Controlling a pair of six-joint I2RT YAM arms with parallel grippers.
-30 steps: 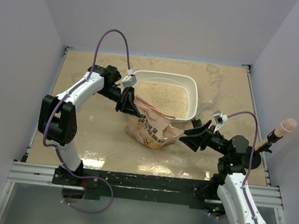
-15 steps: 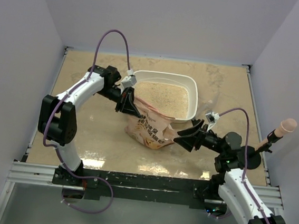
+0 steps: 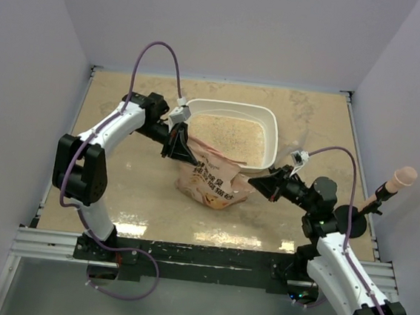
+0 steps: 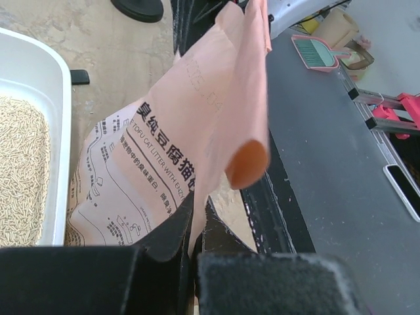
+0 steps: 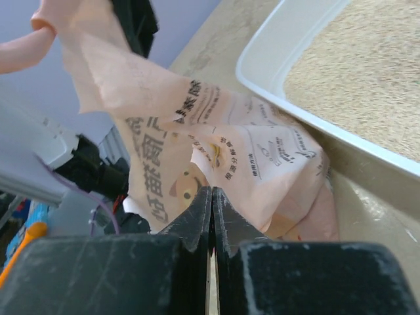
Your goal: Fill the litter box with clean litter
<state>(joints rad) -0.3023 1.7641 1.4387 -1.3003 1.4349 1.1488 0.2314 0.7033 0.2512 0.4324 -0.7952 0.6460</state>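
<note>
L gripper (image 3: pixel 175 145) clenched on top edge of orange-pink bag (image 3: pixel 211 181), mid-frame. Bag sits just beside near-left rim of litter box (image 3: pixel 273 130). R gripper (image 3: pixel 255 183) jaws closed at bag's right corner; can't tell if film's caught. Clean litter (image 3: pixel 230 139) lies in the box, upper centre.

Item, your left gripper (image 4: pixel 195 220): its jaws are pinching the orange-pink bag (image 4: pixel 177 151) by a folded edge. Item, litter box (image 4: pixel 59 131): sitting on the table (image 4: pixel 111 59) just beside the bag, it is holding clean litter (image 4: pixel 23 170).
</note>
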